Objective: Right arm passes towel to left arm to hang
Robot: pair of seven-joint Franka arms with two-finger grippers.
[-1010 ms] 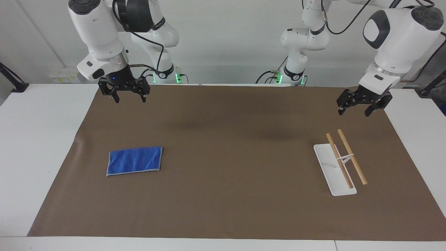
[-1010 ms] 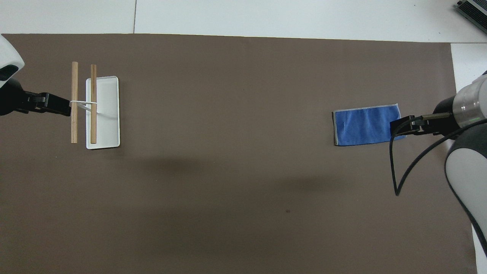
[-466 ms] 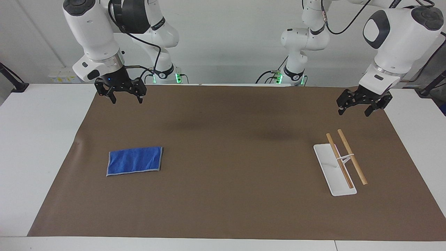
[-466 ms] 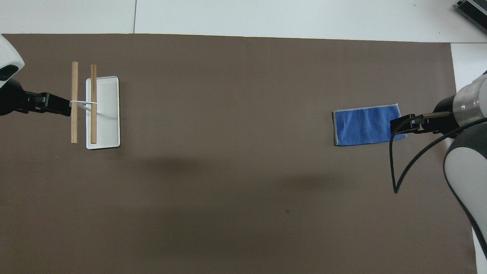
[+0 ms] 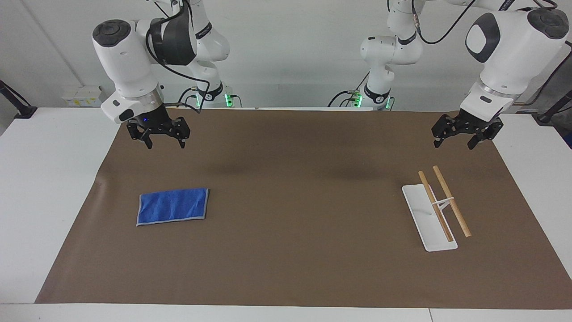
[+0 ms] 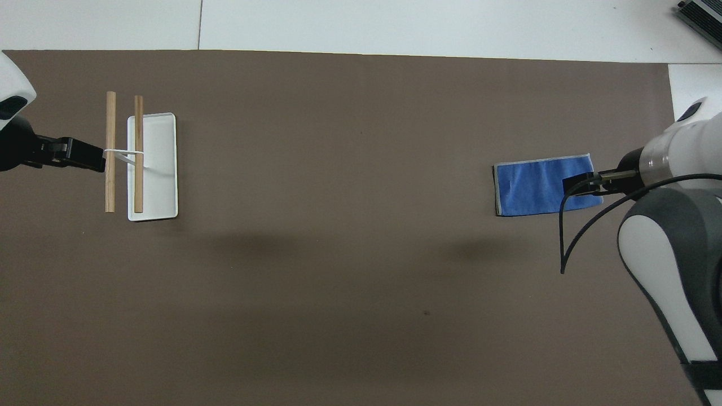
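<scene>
The blue towel [image 5: 173,206] lies flat on the brown mat [image 5: 286,250] toward the right arm's end of the table. My right gripper [image 5: 164,144], with its black cable, hangs open in the air over the mat by the towel, well clear of the cloth. In the overhead view the right gripper [image 6: 575,185] overlaps one edge of the towel [image 6: 533,186]. My left gripper [image 5: 452,145] waits open and empty over the mat at the left arm's end, near the rack.
A white rack base [image 5: 426,223] carrying two wooden rods [image 5: 451,201] stands on the mat toward the left arm's end. In the overhead view, the base [image 6: 161,169] and rods [image 6: 110,152] lie beside the left gripper [image 6: 84,160]. White tabletop [image 5: 53,179] borders the mat.
The right gripper has come down and shifted slightly toward the towel, its arm swinging in over the mat. The left arm, towel and rack have not moved.
</scene>
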